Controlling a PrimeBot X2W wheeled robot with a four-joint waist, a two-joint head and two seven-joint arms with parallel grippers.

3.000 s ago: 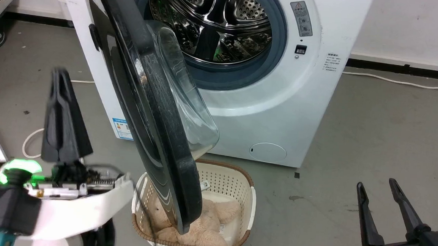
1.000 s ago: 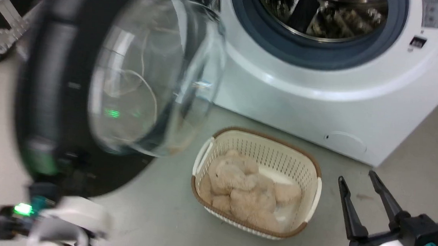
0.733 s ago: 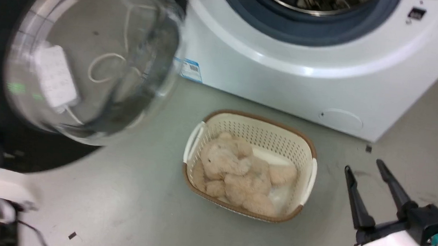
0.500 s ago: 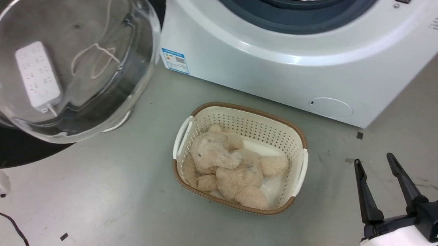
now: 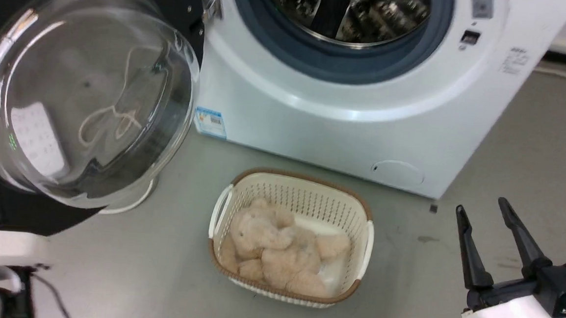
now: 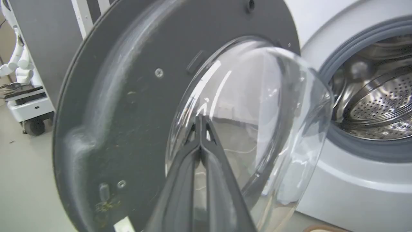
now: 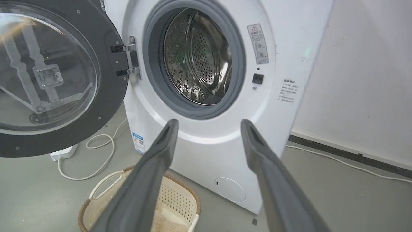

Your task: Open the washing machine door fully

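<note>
Black washing machine door (image 7: 48, 74) upright, wide open, inner face toward robot.

Smooth grey floor (image 5: 123, 277). A white front-loading washing machine (image 5: 343, 133) stands on it, ahead and left of the right end effector (image 5: 480, 204). A cream perforated plastic basket with a brown rim (image 5: 300, 193) sits left of the end effector, near the machine's front. A white power strip (image 7: 62, 154) and a looped white cord (image 7: 96, 170) lie further left.

Left rim of the washing machine door (image 5: 85, 97) past the edge
</note>
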